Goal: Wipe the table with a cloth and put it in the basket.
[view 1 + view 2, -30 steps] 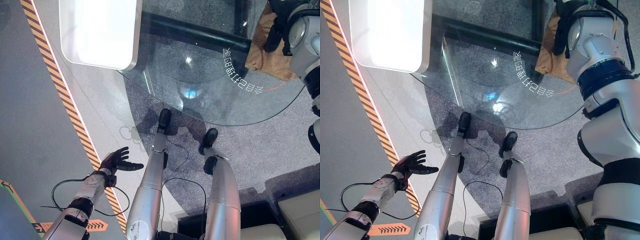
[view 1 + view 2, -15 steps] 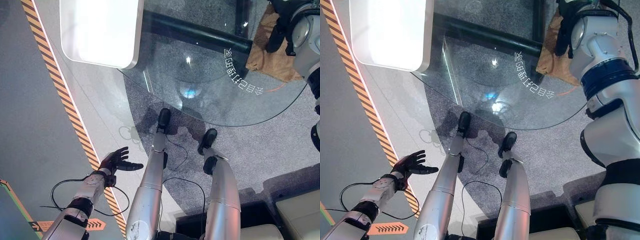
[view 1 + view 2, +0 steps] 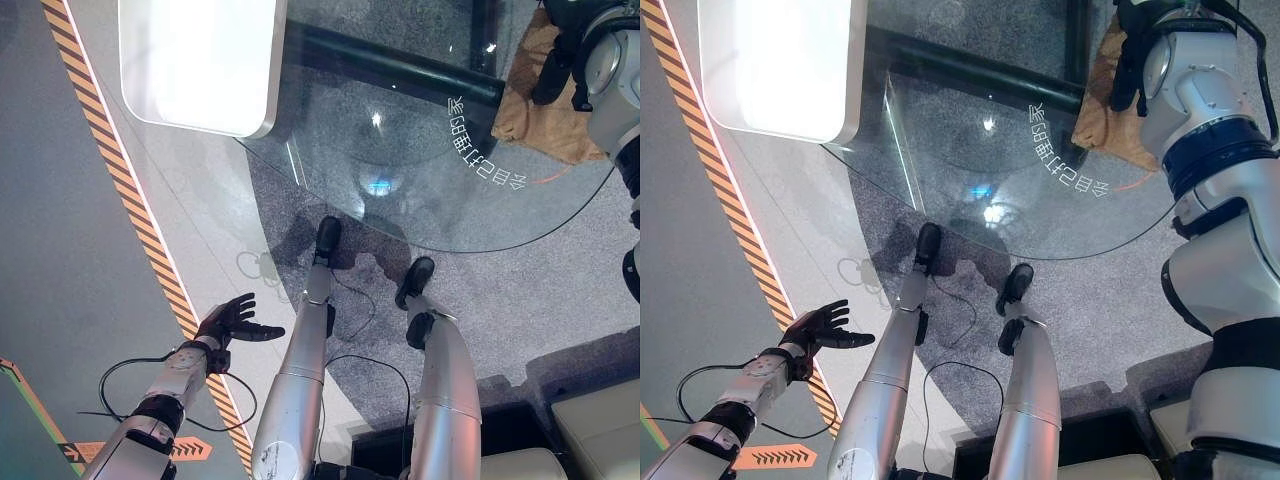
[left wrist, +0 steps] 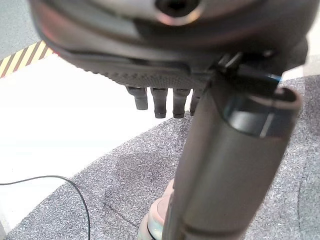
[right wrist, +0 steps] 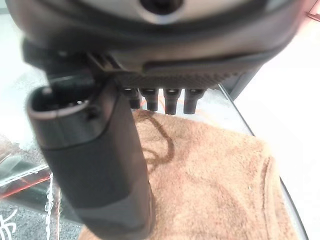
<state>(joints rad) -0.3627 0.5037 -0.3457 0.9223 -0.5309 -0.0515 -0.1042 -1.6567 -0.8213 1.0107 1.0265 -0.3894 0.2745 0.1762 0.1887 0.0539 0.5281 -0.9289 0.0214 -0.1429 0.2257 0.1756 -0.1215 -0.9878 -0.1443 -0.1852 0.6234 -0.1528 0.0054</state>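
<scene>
Cloth (image 3: 540, 95), a tan-brown terry towel, lies rumpled on the far right part of a round glass table (image 3: 420, 180), close to the table's edge. In the right wrist view its looped pile and soft folds (image 5: 210, 185) spread out just beyond the fingers. Judging by that texture, the cloth is light, limp and easy to bunch. It should slide over the smooth glass without much drag, and it could skid away rather than gather if pushed flat. A pinch at a raised fold or near the middle, where the fabric is thickest, looks like the surest place to take hold; an edge grab would likely leave most of it trailing.

The right hand (image 5: 160, 102) is above the cloth with its fingers extended in a straight row and the thumb (image 5: 95, 165) standing apart, so the hand is spread and holds nothing. Whether the fingertips touch the fabric cannot be told. In the head views the dark hand (image 3: 1127, 70) shows at the top right, over the cloth.

The left hand (image 3: 230, 322) hangs low at the robot's left side, well away from the table, above a grey floor with an orange-and-black striped line (image 3: 150, 250). Its fingers are splayed and relaxed, and it is empty. A white rounded panel (image 3: 195, 60) sits on the glass table at the upper left.
</scene>
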